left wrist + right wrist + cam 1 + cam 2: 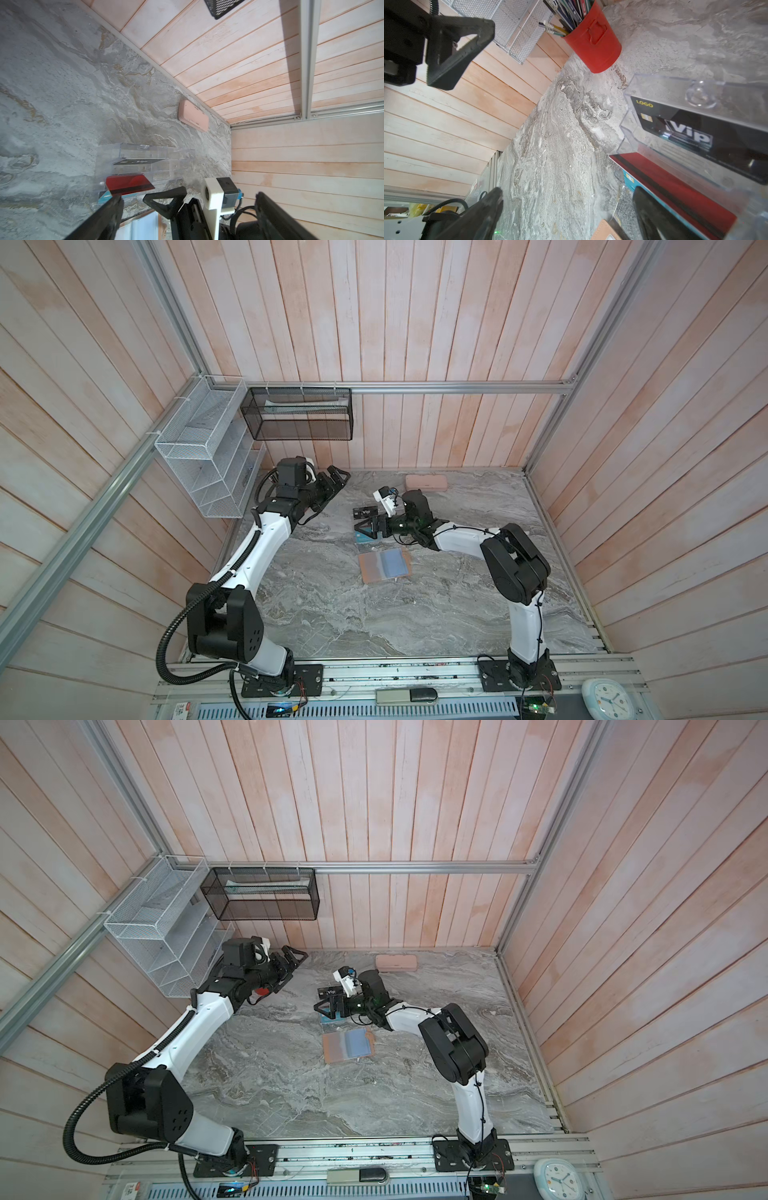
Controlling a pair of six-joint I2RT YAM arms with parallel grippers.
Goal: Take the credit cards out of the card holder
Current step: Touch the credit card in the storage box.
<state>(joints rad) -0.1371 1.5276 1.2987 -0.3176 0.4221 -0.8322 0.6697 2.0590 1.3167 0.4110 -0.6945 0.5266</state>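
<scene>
Although a wallet lies opened flat near the middle of the desk (332, 614), no card shows in its pale blue sleeves in either top view.

Cards: all three sit at the card holder, a clear rack (654, 85) which stands just beyond the wallet, toward the far edge.
- The black card (365, 512) is in the rack's rear slot, lettering legible.
- The red card (129, 182) is in a nearer slot.
- The teal card (105, 197) shows beneath the red one at the rack's front. Whether it is fully seated cannot be told.

Right tool (363, 529): open, jaws wide apart, nothing between them. It hovers low over the front of the rack, close to the red and teal cards.

Left tool (340, 476): likewise open and empty, raised above the desk near the far left corner, well apart from the wallet.

Surroundings: a pink case (426, 482) lies against the far edge, and a red cup (593, 45) of pens stands toward the far left corner. Neither is involved.

Assessment: removal has yet to be done, and the step in hand looks like the right arm's approach to take a card. The next move calls for the right arm to close in on the red and teal cards without clipping the light rack. The holder's slots should in the end be confirmed empty.
</scene>
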